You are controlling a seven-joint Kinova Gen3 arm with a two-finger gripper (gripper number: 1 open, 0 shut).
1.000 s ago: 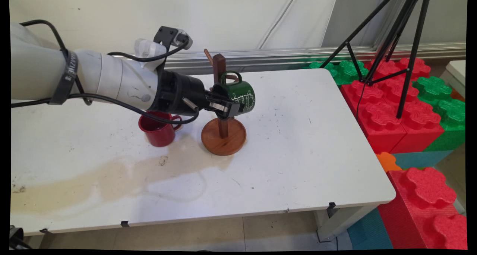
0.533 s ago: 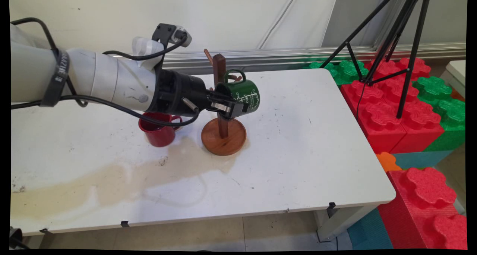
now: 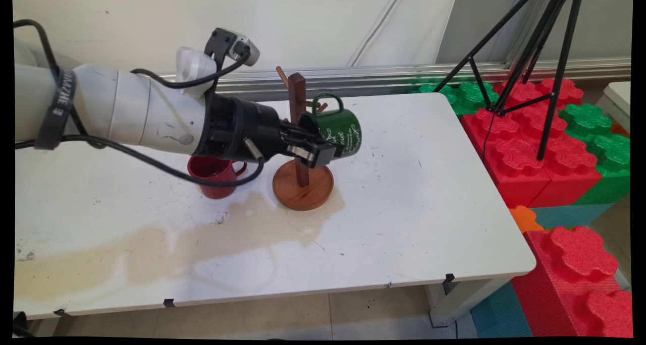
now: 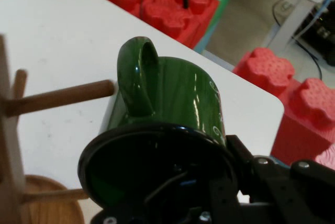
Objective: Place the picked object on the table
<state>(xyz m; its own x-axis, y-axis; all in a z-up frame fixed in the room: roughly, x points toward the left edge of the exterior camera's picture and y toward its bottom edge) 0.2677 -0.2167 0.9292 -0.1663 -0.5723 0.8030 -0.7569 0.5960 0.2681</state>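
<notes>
My gripper [image 3: 317,144] is shut on the rim of a dark green mug [image 3: 337,131] with white lettering, held on its side with the handle up. The mug hangs in the air just right of the wooden mug tree [image 3: 298,108], whose round base [image 3: 303,186] rests on the white table [image 3: 414,193]. In the hand view the green mug [image 4: 172,103] fills the middle, its handle [image 4: 137,75] just past the tip of a wooden peg [image 4: 63,97]. One finger sits inside the mug. A red mug [image 3: 212,176] stands upright left of the tree, partly behind my arm.
A brownish shadow of my arm spreads over the table's front left. Red and green foam blocks [image 3: 545,143] and a black tripod [image 3: 535,47] stand right of the table. A wall [image 3: 313,22] runs behind the table.
My gripper has carried the green mug to the right and slightly up, away from the mug tree's post. The mug's handle has come clear of the peg.
</notes>
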